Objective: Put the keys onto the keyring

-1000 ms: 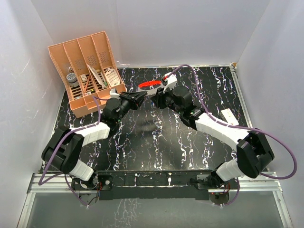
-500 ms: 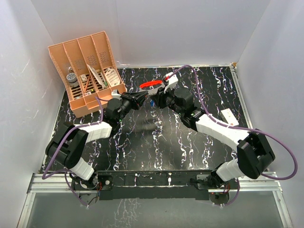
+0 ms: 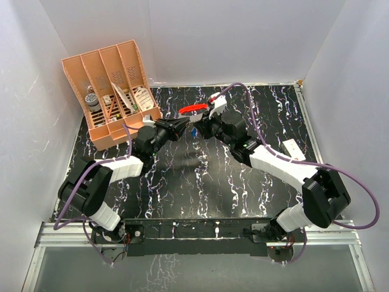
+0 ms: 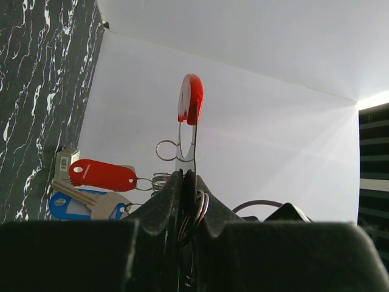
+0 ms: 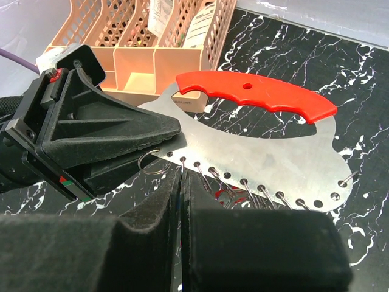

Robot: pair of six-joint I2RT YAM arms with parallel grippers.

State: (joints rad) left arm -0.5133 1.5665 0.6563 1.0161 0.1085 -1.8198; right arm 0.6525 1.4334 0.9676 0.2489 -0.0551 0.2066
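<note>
The keyring (image 5: pixel 261 140), a silvery plate with a red grip, is pinched at its 9 o'clock corner between the closed fingers of the left gripper (image 5: pixel 173 129). The keys (image 4: pixel 97 204) dangle at that gripper's 9 o'clock in its wrist view. The right gripper (image 5: pixel 182 194), fingers pressed together, sits at the plate's 6 o'clock edge.

Black worktop (image 3: pixel 182 176) veined with white, closed in by white walls (image 3: pixel 243 36) at the far, left and right sides. At the far-left corner, a peach slotted rack (image 3: pixel 103 137) with upright bays behind low front trays. In the bays, a dark round jar (image 3: pixel 92 100) with a pale lid, slim pale sticks (image 3: pixel 121 97) and a white printed card (image 3: pixel 143 97). Near the right edge, well apart from the rack, a small white box (image 3: pixel 290 148) lying flat.
</note>
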